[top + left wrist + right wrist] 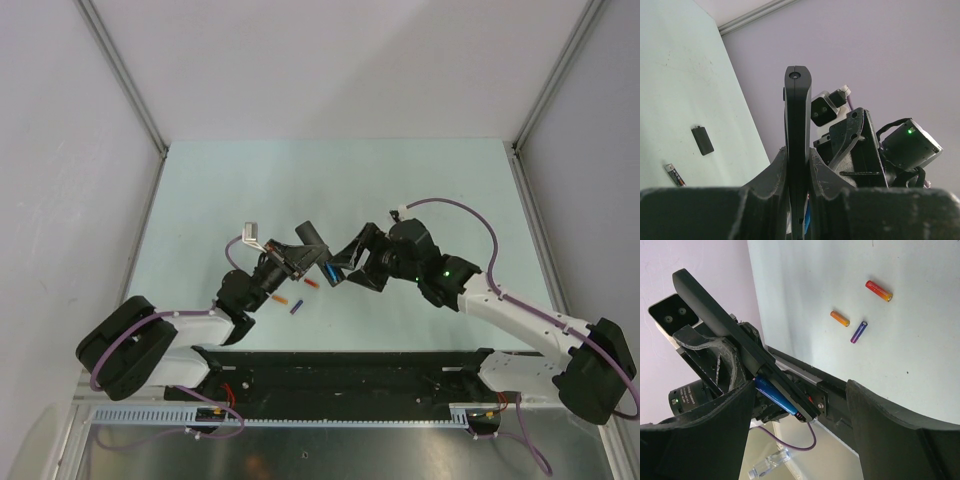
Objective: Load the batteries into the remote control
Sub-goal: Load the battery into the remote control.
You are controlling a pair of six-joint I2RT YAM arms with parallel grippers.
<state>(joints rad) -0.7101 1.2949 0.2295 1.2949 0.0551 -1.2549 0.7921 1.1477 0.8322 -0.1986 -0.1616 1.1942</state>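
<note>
My left gripper [298,258] is shut on the black remote control [318,250] and holds it above the table; in the left wrist view the remote [797,115] stands edge-on between the fingers [771,172]. A blue battery [774,395] lies in the remote's [725,325] open compartment and shows in the top view [331,272]. My right gripper [800,390] is open, its jaws wide on either side of the remote's lower end. Red [878,290], orange [839,318] and purple [858,332] batteries lie on the table.
A small flat black cover piece [702,140] and a greyish battery [675,175] lie on the pale green table [400,180]. Grey walls enclose the table on three sides. A black rail [340,365] runs along the near edge.
</note>
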